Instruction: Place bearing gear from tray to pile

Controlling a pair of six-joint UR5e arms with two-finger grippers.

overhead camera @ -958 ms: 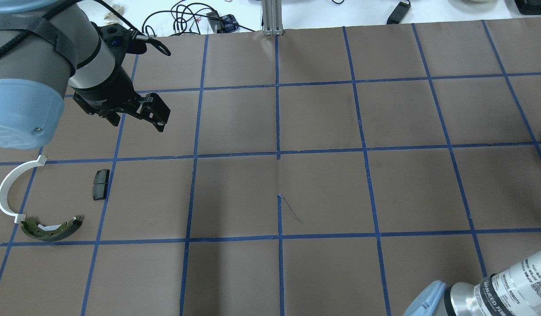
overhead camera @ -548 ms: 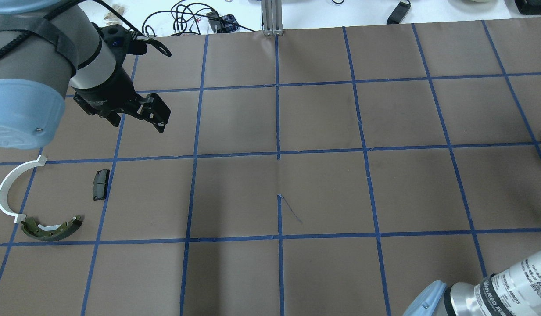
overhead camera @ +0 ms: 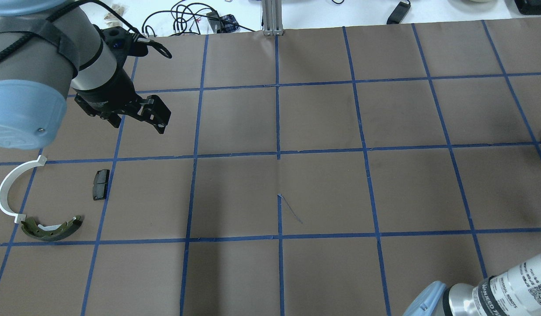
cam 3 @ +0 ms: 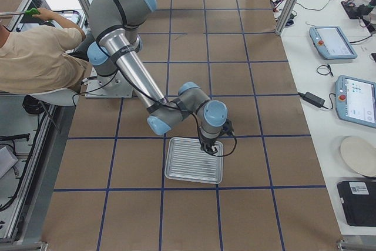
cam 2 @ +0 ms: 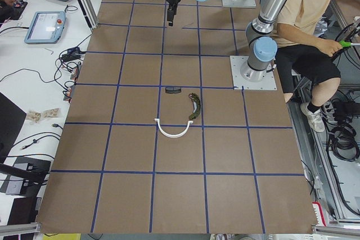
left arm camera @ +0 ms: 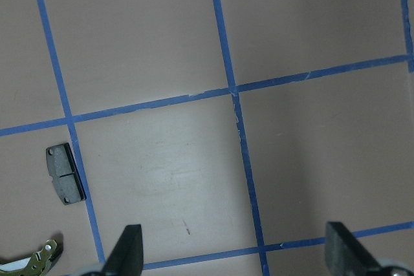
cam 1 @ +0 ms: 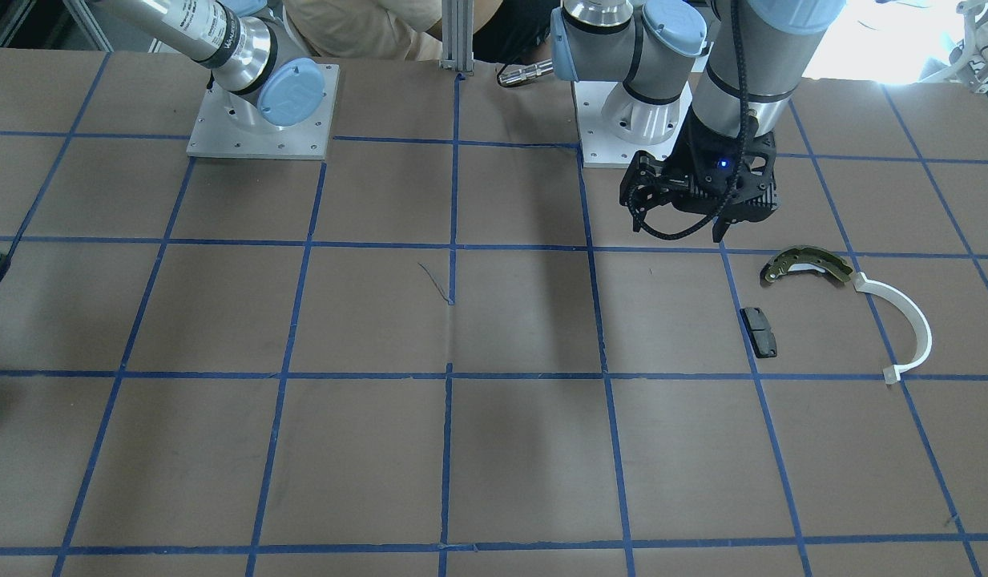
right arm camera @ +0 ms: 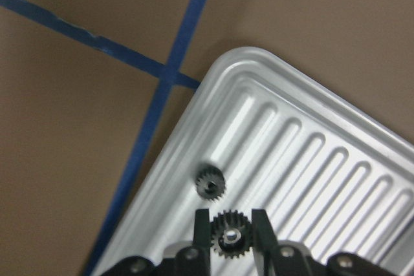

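The right gripper [right arm camera: 231, 221] is closing its two fingers [right arm camera: 202, 227] on the gear [right arm camera: 228, 238], pinching it by its teeth just above the tray [right arm camera: 259, 59]. The tray is lying at the right edge of the worktop [overhead camera: 323, 193], about midway along it. A small gear [right arm camera: 210, 182] is resting on the tray floor just beside the held one. The left gripper [overhead camera: 136, 125] is hanging spread wide and holding nothing, over the left part of the worktop, near the pile. The pile, made up of the shoe [overhead camera: 51, 228], the arc [overhead camera: 5, 188] and the pad [overhead camera: 100, 184], is lying by the left edge on the robot's side.

The grip looks like the weak point. Only the fingertips are bearing on toothed metal, so the gear may be twisting or slipping out as it rises or during the long carry across the worktop. A skewed lift may also be nudging the small gear. The left arm is waiting close to the pile, so the two arms risk crowding each other there. Released from too high, a round gear is likely to be rolling away from the pile.

Compared with a second ago in the overhead view, little is changing. The left gripper is sitting almost where it was, only slightly shifted. The right arm at the near right corner is showing a touch lower. The shoe, arc and pad are lying exactly as before.
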